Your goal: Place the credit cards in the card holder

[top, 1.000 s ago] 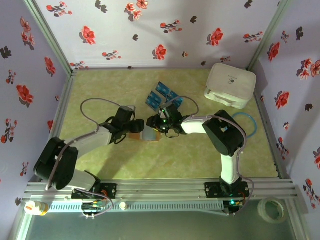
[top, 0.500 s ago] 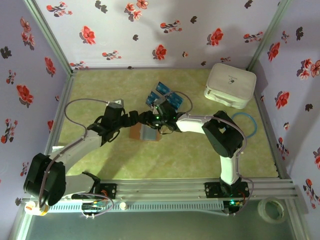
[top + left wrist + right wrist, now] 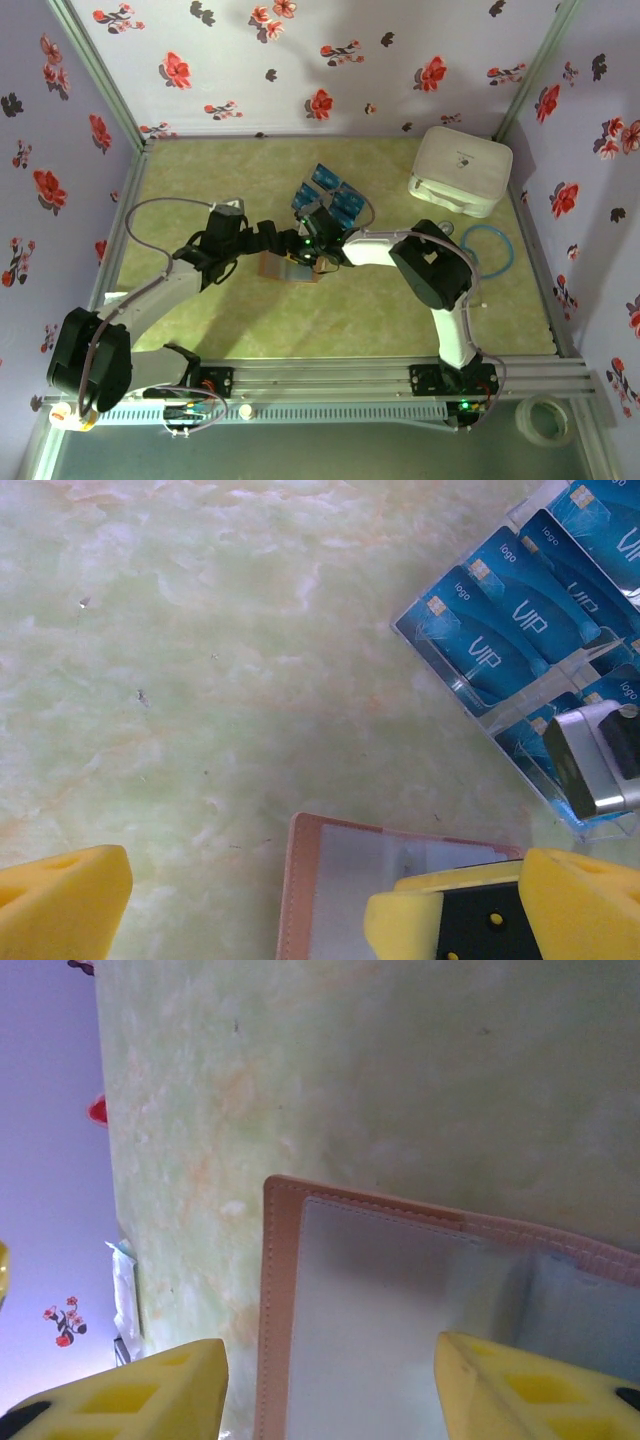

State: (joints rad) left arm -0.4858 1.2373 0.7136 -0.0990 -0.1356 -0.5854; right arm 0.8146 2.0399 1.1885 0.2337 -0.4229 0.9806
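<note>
Cards: sit slanted in a clear rack just beyond the open holder at table centre, lie ahead and right of the wide-spread, empty left gripper, yet nearer the right gripper, likewise spread and empty over the holder.

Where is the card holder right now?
In the top view the card holder lies open near the table's middle, just on the arms' side of the credit cards. The left wrist view has it at bottom centre.
</note>
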